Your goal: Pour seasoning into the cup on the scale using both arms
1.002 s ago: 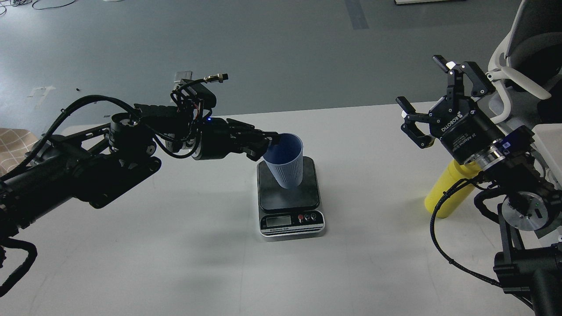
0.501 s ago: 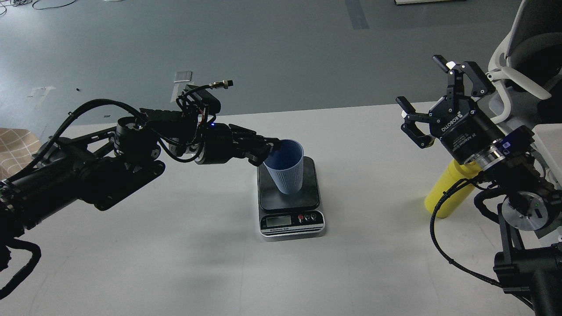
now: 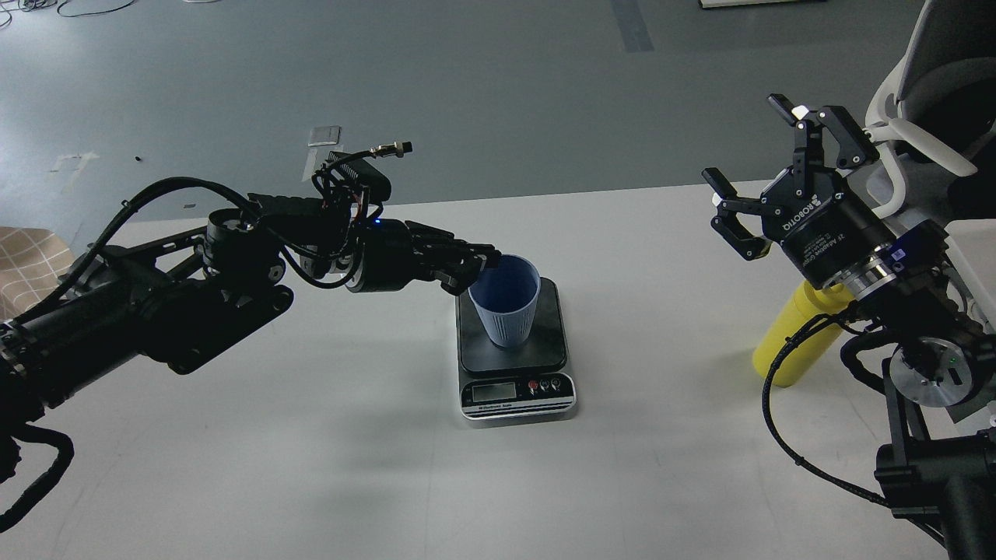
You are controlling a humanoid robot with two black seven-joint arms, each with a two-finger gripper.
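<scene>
With the left pincer (image 3: 481, 267) letting go of the rim of the cup (image 3: 506, 302) and the right pincer (image 3: 766, 167) spread apart, the cup could be tipped off the scale (image 3: 515, 359) if released carelessly.

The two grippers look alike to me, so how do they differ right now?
The left gripper reaches sideways, low over the table, letting go of the rim of the cup on the scale; the right gripper is raised, pointing about level. The left is just opening at the cup; the right is spread open, holding nothing. Both are black with two fingers.
</scene>
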